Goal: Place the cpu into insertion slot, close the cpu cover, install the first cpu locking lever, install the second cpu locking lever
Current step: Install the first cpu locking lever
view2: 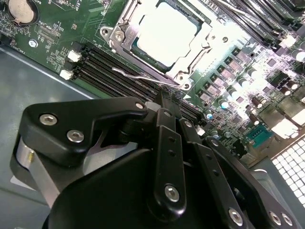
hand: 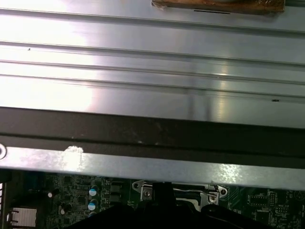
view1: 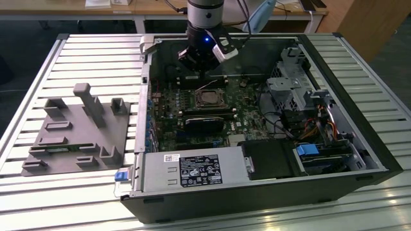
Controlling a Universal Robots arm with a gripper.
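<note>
The black claw (view2: 164, 102) looks closed and empty (fingers meeting at the tip), poised just beside a thin silver wire locking lever (view2: 143, 76). Beyond it the silver-faced square cpu (view2: 164, 33) sits in its socket under the silver metal frame cover (view2: 190, 67). Lever-locking seems in hand; pressing the lever down sideways calls for care.

Shiny metal cpu cover (view2: 125, 34), glossy black plastic claw (view2: 164, 102), ribbed metal table (hand: 143, 71)
</note>
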